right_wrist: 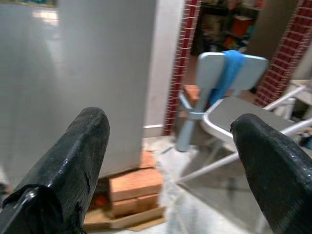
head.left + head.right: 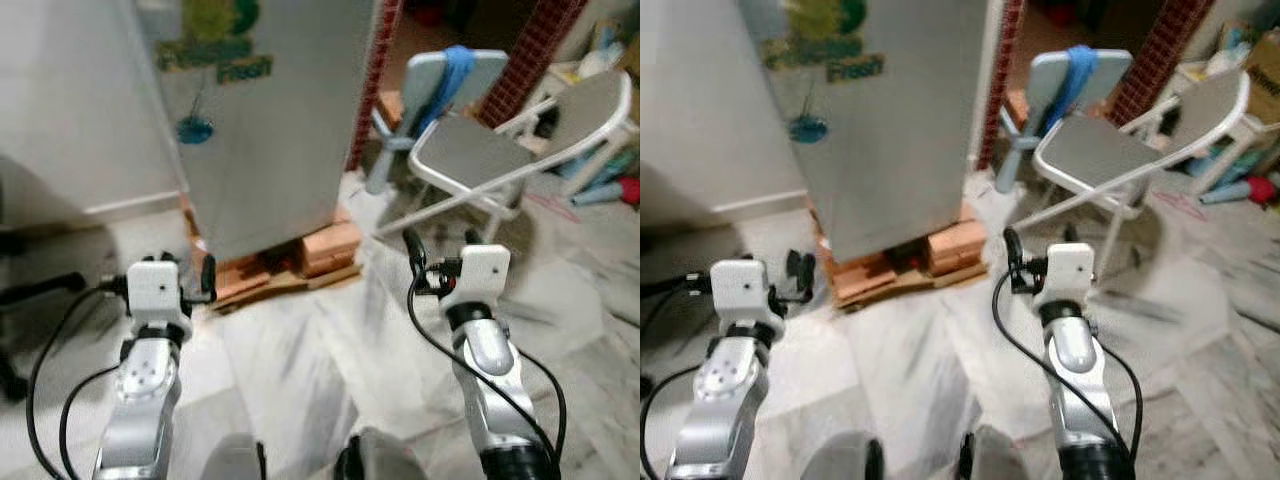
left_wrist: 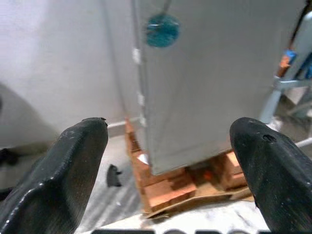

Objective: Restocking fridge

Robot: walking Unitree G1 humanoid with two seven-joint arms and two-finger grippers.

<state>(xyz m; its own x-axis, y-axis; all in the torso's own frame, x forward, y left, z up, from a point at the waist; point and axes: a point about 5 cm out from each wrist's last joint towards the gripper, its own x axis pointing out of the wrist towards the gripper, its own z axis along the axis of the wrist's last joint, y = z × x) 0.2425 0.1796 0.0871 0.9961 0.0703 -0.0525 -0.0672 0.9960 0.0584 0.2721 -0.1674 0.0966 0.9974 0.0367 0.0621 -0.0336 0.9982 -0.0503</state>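
Two hands are recorded held out low over the pale marble floor [image 2: 300, 370], the left hand [image 2: 190, 275] and the right hand [image 2: 440, 243], each spread wide and holding nothing. One grey fridge [image 2: 270, 130], door closed and magnets stuck on it, is set ahead on bricks [image 2: 325, 245]. One grey folding chair [image 2: 480, 150] is placed beside it, to the right.

Fridge [image 2: 270, 130]: grey, with green stickers [image 2: 215, 45] and a round blue one [image 2: 194, 129]. Bricks [image 2: 325, 248] under it: orange-red. Floor [image 2: 300, 350]: white marble, grey-veined. Folding chair [image 2: 470, 150]: grey seat, white frame. Pillar [image 2: 530, 50], far right: red brick pattern. Arms: silver; fingers [image 3: 73, 165]: black.
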